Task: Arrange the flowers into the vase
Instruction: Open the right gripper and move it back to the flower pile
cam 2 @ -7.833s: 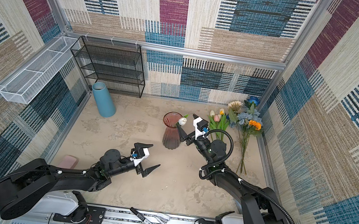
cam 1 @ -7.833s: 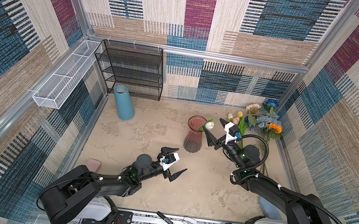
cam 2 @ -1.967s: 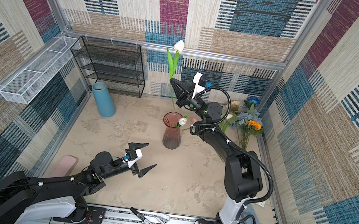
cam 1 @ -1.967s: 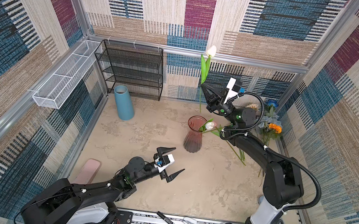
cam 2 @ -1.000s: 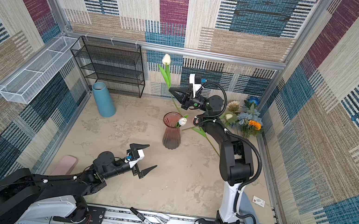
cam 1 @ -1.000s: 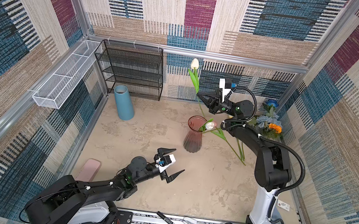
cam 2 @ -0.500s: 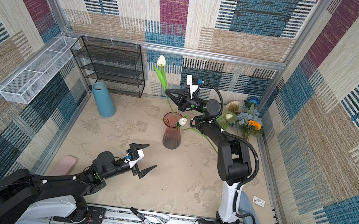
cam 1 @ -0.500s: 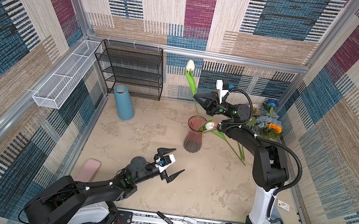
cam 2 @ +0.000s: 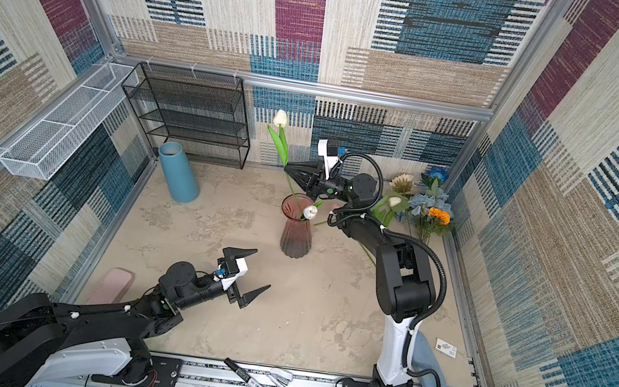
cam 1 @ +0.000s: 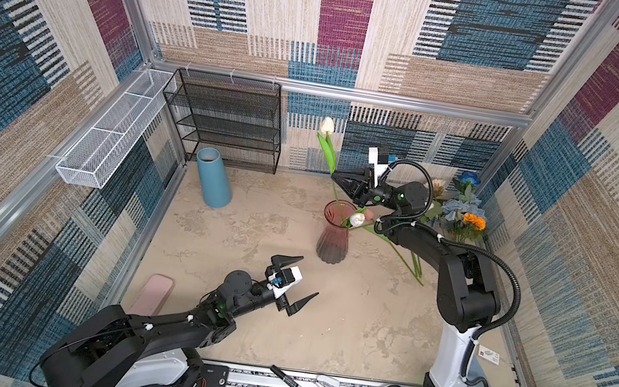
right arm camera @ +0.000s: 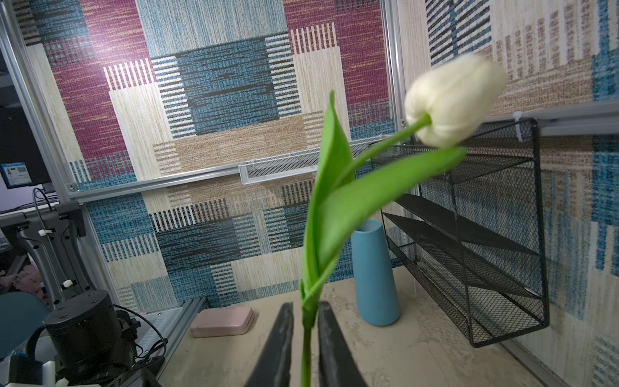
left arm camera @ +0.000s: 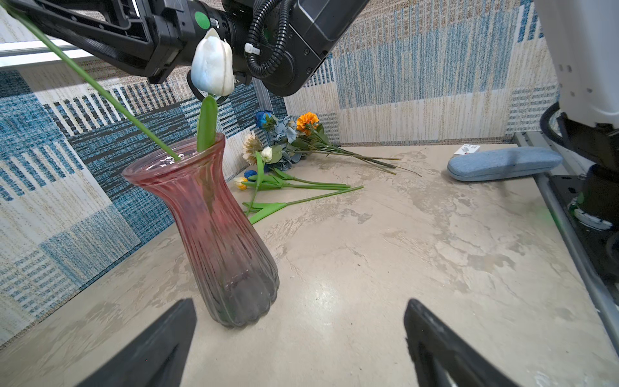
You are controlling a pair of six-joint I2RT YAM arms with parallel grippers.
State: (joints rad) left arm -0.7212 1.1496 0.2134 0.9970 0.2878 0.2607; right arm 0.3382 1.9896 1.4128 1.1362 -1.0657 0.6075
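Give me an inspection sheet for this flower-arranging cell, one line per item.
Surface: beige mottled tabletop, no spills seen.
Job's things: red glass vase upright, short white tulip inside; taller white tulip with stem in its mouth; remaining flowers lying by the right wall.
Clutter: blue vase, pink case, blue case, marker.
Grippers: left gripper open, empty, above the tabletop; right gripper slightly open around the taller tulip's stem.
Cables: black hose looping on the right arm, no snag seen.
Surroundings: patterned walls, black mesh shelf, white wire basket.

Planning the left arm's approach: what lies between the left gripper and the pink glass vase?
Only bare tabletop separates the left gripper from the pink glass vase, seen in both top views.
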